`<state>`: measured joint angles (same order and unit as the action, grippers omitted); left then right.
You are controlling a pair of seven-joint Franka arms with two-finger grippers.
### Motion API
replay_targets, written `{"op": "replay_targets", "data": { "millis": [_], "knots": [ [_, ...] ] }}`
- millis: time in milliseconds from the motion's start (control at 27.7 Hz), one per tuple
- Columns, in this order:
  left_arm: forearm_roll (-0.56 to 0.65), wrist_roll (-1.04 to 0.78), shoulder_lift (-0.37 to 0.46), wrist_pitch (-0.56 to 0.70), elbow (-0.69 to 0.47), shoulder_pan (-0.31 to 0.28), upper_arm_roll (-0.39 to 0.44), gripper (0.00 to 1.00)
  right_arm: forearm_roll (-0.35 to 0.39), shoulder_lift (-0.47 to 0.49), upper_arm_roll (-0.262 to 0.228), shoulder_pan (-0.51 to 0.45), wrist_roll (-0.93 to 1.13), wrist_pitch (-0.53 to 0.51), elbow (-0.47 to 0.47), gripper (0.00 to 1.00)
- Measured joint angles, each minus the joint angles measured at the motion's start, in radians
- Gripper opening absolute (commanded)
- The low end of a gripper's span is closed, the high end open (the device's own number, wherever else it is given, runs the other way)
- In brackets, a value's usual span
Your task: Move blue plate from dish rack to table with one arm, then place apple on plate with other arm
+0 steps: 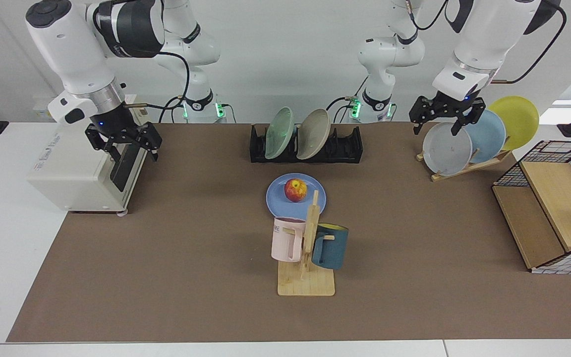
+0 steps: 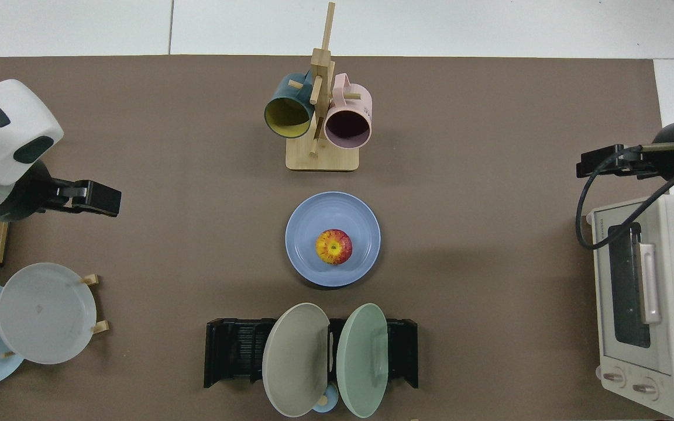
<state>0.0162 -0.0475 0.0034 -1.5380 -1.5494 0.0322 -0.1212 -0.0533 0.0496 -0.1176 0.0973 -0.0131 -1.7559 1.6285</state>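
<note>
The blue plate [image 1: 276,201] [image 2: 308,231] lies flat on the brown mat [image 1: 166,272] in front of the black dish rack [image 1: 346,146] [image 2: 231,345]. On its middle rests the apple [image 1: 295,190] [image 2: 333,246], red and yellow. My right gripper [image 1: 124,145] [image 2: 600,164] hangs open and empty over the front of the toaster oven, far from the plate. Above the mat beyond the grey plate on the wooden stand waits my left gripper [image 1: 441,119] [image 2: 94,199], open and empty.
A toaster oven [image 1: 67,168] [image 2: 641,298] stands at the mat's edge by the right arm. A mug tree [image 1: 308,248] [image 2: 319,117] holds two mugs just beyond the plate. The rack holds a green plate [image 1: 278,133] and a beige plate [image 1: 314,133]. A wire basket [image 1: 553,208] stands by the left arm.
</note>
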Motion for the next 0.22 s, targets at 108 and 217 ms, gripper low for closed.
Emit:
{"op": "replay_targets", "data": {
  "millis": [108,217],
  "knots": [
    [0.0,0.0,0.0,0.0,0.0,0.0,0.0,1.0,0.0,0.0,0.004,0.002,0.0,0.0,0.006,1.0],
    [0.0,0.0,0.0,0.0,0.0,0.0,0.0,1.0,0.001,0.0,0.004,0.002,0.0,-0.001,0.011,1.0]
  ]
}}
